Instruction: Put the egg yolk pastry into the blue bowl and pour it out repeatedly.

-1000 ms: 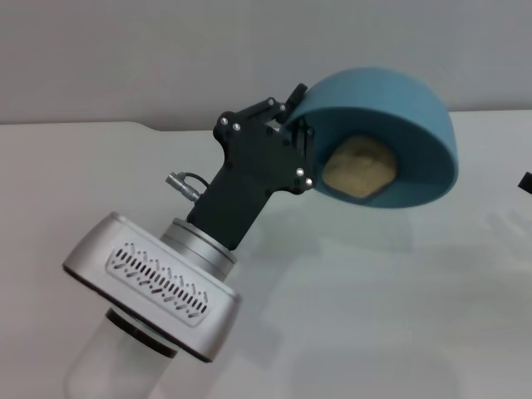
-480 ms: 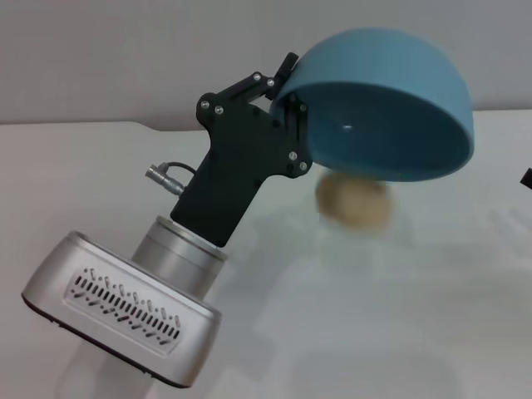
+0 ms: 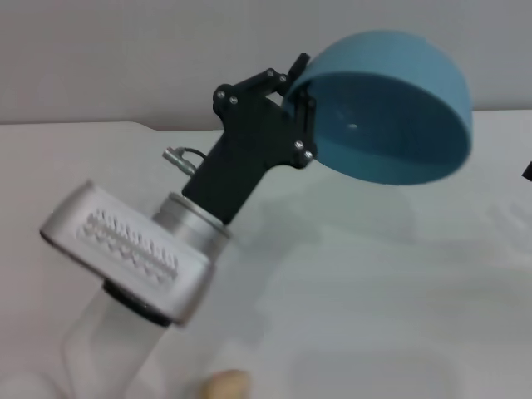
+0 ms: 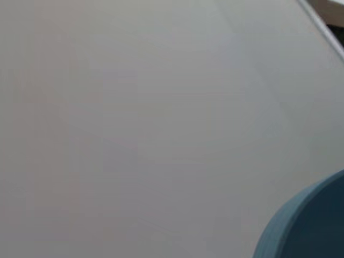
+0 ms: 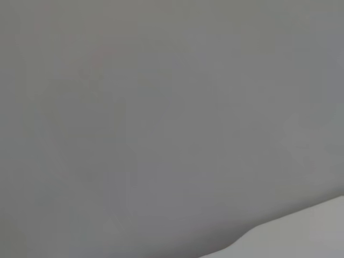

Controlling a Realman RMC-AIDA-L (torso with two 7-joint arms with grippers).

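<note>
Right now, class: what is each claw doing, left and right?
Left claw: shut on the rim of the round, glossy light-blue bowl, held tipped up, empty.
Right claw: only its dark tip in view, at the right edge of the head view.

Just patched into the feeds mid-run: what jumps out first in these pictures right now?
The blue bowl stands out: the left gripper holds it by the rim, raised above the white table and tipped on its side with its empty inside facing the camera. The egg yolk pastry lies on the table at the near edge of the head view, well away from the bowl. Only the right gripper's dark tip is in view, at the right edge of the head view.
</note>
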